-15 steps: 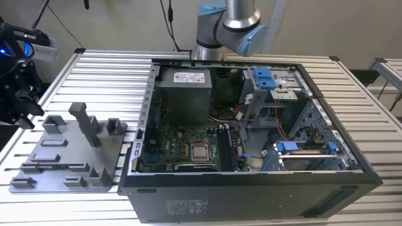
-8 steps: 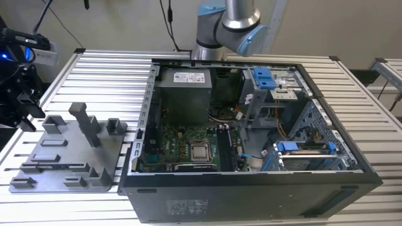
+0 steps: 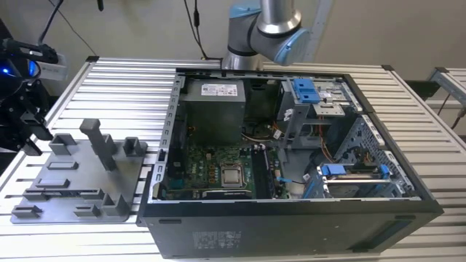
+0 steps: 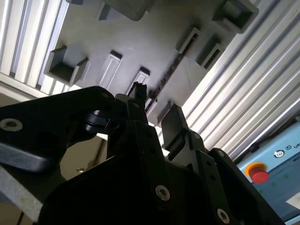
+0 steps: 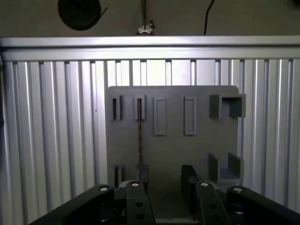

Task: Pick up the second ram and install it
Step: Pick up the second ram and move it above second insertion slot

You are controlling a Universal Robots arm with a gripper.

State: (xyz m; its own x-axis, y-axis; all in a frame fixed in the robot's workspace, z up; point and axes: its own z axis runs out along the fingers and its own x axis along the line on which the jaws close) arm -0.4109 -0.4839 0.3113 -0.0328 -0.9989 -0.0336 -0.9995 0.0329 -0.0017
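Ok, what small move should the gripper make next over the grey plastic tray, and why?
Probably a sideways shift: the slim dark memory stick stands on edge in the grey plastic tray in line with one finger of the open gripper, not midway between them.

Grey tray (image 5: 173, 150) on slatted table (image 5: 47, 140), second ram (image 5: 139, 136) (seemingly, edge-on) in a slot, gripper (image 5: 165, 180) spread apart

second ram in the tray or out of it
In the tray: the second ram stands on edge in a slot of the grey tray, and the open gripper holds nothing.
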